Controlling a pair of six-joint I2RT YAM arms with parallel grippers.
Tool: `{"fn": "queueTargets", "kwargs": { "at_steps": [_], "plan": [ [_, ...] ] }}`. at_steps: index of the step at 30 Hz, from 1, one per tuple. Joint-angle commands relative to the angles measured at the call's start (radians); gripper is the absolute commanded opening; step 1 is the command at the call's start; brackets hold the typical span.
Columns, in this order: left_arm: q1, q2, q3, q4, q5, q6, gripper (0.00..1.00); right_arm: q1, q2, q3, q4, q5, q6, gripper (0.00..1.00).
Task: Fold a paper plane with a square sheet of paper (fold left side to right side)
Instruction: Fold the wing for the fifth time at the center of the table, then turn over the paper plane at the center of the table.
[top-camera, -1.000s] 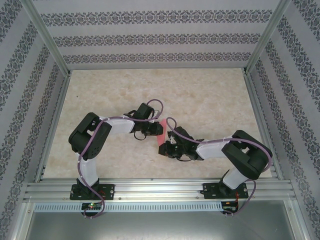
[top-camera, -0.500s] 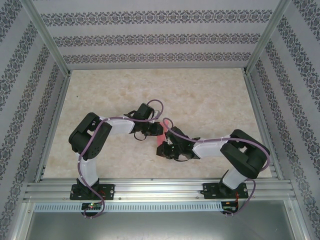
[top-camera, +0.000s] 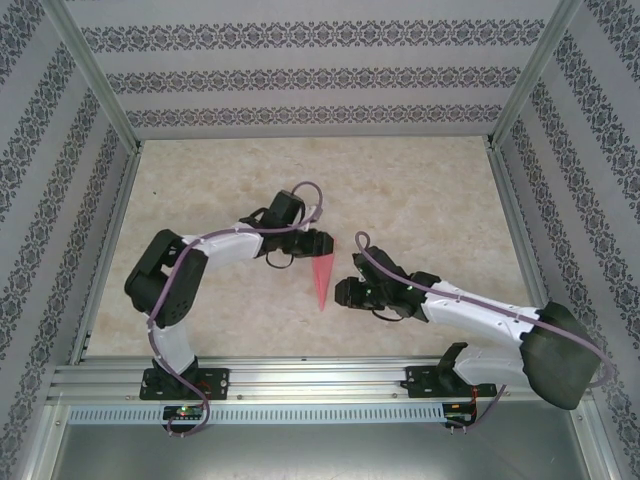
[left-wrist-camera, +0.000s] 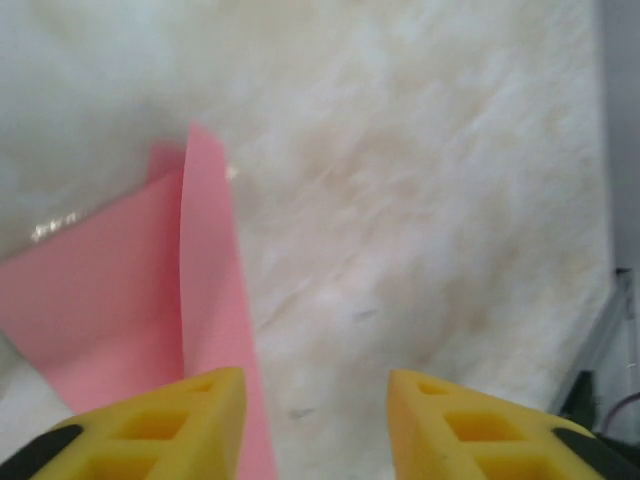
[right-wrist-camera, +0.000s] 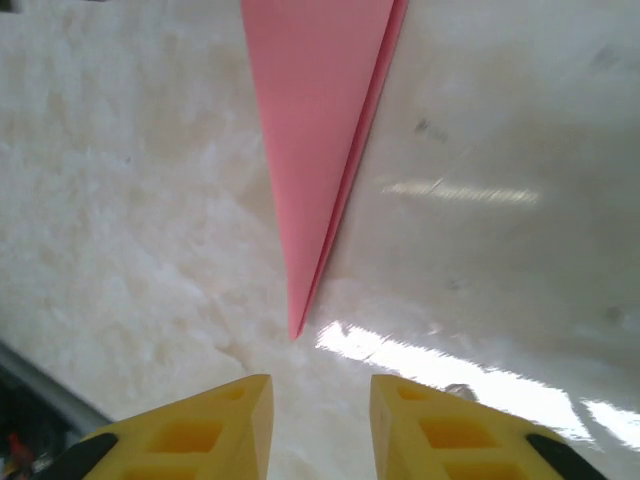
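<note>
Paper plane (top-camera: 323, 280) (pointed dart) between left gripper (top-camera: 321, 243), right gripper (top-camera: 342, 293); both part-open, empty.

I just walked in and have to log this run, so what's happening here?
Two robot arms are folding paper. The paper plane, salmon-red and already creased into a narrow dart, lies on the table between them. The left gripper is at its wide end, the right gripper just off its pointed tip. Both have fingers apart with nothing between them, so neither holds it.
</note>
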Motion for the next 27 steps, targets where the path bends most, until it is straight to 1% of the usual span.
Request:
{"fn": "queueTargets", "kwargs": {
  "at_steps": [1, 4, 5, 7, 10, 11, 13, 16, 19, 21, 24, 27],
  "plan": [
    [0.060, -0.129, 0.042, -0.034, 0.040, -0.009, 0.47, 0.009, -0.007, 0.082, -0.189, 0.214, -0.107, 0.34],
    [0.122, -0.215, 0.009, -0.081, -0.001, -0.001, 0.51, 0.047, 0.061, 0.161, -0.247, 0.303, -0.119, 0.36],
    [0.142, -0.242, -0.011, -0.098, -0.023, 0.000, 0.52, 0.067, 0.095, 0.194, -0.268, 0.336, -0.124, 0.39],
    [0.182, -0.310, -0.067, -0.140, -0.100, 0.001, 0.53, 0.106, 0.191, 0.284, -0.323, 0.401, -0.121, 0.45],
    [0.219, -0.419, -0.170, -0.165, -0.204, -0.012, 0.57, 0.143, 0.329, 0.393, -0.345, 0.433, -0.113, 0.54],
    [0.226, -0.450, -0.202, -0.165, -0.224, -0.020, 0.57, 0.147, 0.368, 0.420, -0.343, 0.432, -0.114, 0.56],
    [0.231, -0.519, -0.273, -0.159, -0.261, -0.037, 0.59, 0.147, 0.459, 0.486, -0.353, 0.443, -0.114, 0.57],
    [0.232, -0.598, -0.347, -0.162, -0.289, -0.071, 0.61, 0.143, 0.566, 0.569, -0.381, 0.467, -0.129, 0.57],
    [0.232, -0.651, -0.392, -0.157, -0.290, -0.102, 0.61, 0.126, 0.630, 0.600, -0.386, 0.455, -0.128, 0.52],
    [0.232, -0.672, -0.400, -0.164, -0.291, -0.104, 0.62, 0.116, 0.647, 0.597, -0.376, 0.442, -0.126, 0.48],
    [0.233, -0.687, -0.395, -0.188, -0.297, -0.095, 0.62, 0.100, 0.651, 0.580, -0.352, 0.416, -0.128, 0.39],
    [0.232, -0.688, -0.389, -0.196, -0.296, -0.091, 0.63, 0.084, 0.629, 0.549, -0.321, 0.386, -0.139, 0.27]
  ]
}}
